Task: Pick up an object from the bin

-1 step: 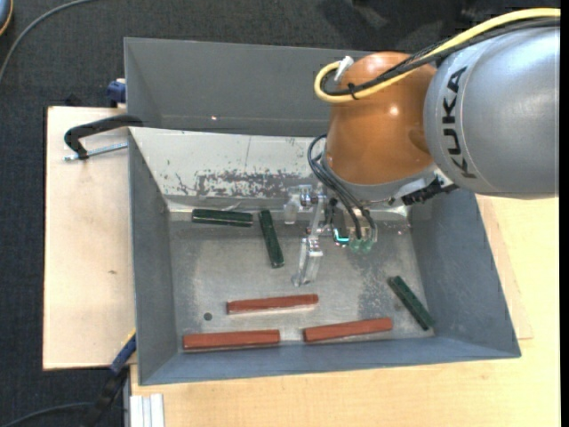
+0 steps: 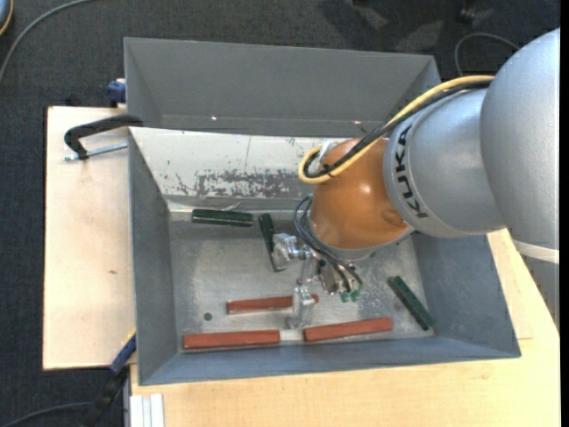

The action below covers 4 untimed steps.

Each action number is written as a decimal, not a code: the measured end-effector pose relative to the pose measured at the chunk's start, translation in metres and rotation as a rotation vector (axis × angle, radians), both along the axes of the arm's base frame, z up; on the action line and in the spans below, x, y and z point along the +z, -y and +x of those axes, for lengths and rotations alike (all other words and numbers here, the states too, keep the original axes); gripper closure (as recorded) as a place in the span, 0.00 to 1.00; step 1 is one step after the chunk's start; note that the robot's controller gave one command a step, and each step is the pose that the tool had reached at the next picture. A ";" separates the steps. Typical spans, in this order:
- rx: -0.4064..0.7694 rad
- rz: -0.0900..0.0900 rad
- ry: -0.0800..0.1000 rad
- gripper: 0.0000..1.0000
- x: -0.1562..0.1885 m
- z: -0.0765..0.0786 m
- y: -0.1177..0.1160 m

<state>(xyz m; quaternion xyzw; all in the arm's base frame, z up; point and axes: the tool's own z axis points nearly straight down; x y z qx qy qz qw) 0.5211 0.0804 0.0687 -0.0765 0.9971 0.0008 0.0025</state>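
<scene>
short red bar (image 2: 258, 306) | right end at tool (image 2: 305, 307) | contact unclear

Middle red-brown bar (image 2: 258, 306): slim and flat, laid level on the floor of the bin (image 2: 191, 269); its right end is seen just beside the hand (image 2: 305, 308).
Front-left red-brown bar (image 2: 231, 338): longer, laid flat along the front wall.
Front-right red-brown bar (image 2: 348, 329): laid flat, its right end raised slightly toward the back; its left end is near the front-left bar.
Back-left dark green bar (image 2: 222, 217): laid along the back wall's foot.
Back-middle dark green bar (image 2: 266, 229): short, turned front to back.
Right dark green bar (image 2: 411, 302): laid slantwise near the right wall, well apart from the rest.
</scene>
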 end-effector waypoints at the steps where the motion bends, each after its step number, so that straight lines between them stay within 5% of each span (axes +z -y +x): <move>1: -0.001 0.002 0.006 1.00 0.005 0.003 -0.001; 2: 0.000 0.001 -0.001 0.00 0.003 0.000 0.000; 3: -0.001 0.000 -0.002 1.00 0.002 0.000 0.000; 4: -0.002 0.001 0.011 1.00 0.233 0.020 -0.016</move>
